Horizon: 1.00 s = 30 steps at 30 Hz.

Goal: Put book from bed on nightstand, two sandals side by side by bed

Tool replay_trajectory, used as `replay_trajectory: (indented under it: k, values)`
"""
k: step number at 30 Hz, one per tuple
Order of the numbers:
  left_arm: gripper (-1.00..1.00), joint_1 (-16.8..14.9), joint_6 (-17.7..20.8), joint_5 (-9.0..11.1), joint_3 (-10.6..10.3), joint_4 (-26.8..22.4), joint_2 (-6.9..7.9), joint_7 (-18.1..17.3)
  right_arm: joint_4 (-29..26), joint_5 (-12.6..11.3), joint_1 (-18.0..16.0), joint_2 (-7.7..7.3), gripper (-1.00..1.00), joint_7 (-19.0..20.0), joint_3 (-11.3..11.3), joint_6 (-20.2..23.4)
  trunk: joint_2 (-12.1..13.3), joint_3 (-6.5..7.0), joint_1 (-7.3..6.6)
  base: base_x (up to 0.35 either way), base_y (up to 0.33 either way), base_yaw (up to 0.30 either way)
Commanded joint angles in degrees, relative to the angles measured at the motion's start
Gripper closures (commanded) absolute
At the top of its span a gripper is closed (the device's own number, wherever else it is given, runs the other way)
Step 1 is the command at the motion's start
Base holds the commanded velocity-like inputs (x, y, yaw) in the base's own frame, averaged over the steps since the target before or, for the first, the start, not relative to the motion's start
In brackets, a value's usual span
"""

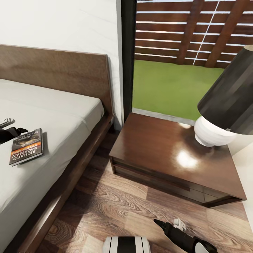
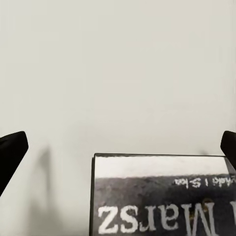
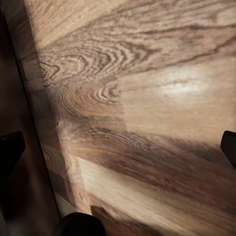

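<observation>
- The book (image 1: 26, 147) lies flat on the grey mattress (image 1: 52, 116) of the bed (image 1: 63, 70), near its side edge that faces the nightstand (image 1: 168, 154).
- The left gripper (image 1: 10, 130) hovers just beside the book's far end; in the left wrist view its fingertips (image 2: 11, 152) stand wide apart, with the book's cover (image 2: 157, 196) between them and not pinched.
- The nightstand sits beside the bed, in front of a window (image 1: 182, 59); a white-based lamp (image 1: 218, 116) with a dark shade stands at its far right corner.
- The right gripper (image 1: 172, 225) hangs low over the wood-plank floor (image 1: 116, 207), fingers parted and holding nothing.
</observation>
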Motion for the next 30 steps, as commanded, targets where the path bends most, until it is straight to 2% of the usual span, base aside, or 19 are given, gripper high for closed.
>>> replay_trajectory:
  k: [1, 20, 30]
  values:
    - [-1.0, 0.0, 0.6, -0.1, 0.2, 0.5, -0.03, -0.1, 0.0, -0.6, 0.0, -0.07, -1.0, 0.0, 0.2, 0.2, 0.0, -0.05, 0.0, 0.0, 0.0, 0.0]
    - [-1.0, 0.0, 0.6, -0.1, 0.2, 0.5, -0.03, -0.1, 0.0, -0.6, 0.0, -0.07, -1.0, 0.0, 0.2, 0.2, 0.0, -0.05, 0.0, -0.001, -0.003, 0.0]
    - [-1.0, 0.0, 0.6, -0.1, 0.2, 0.5, -0.03, -0.1, 0.0, -0.6, 0.0, -0.07, -1.0, 0.0, 0.2, 0.2, 0.0, -0.05, 0.0, -0.077, -0.098, 0.0]
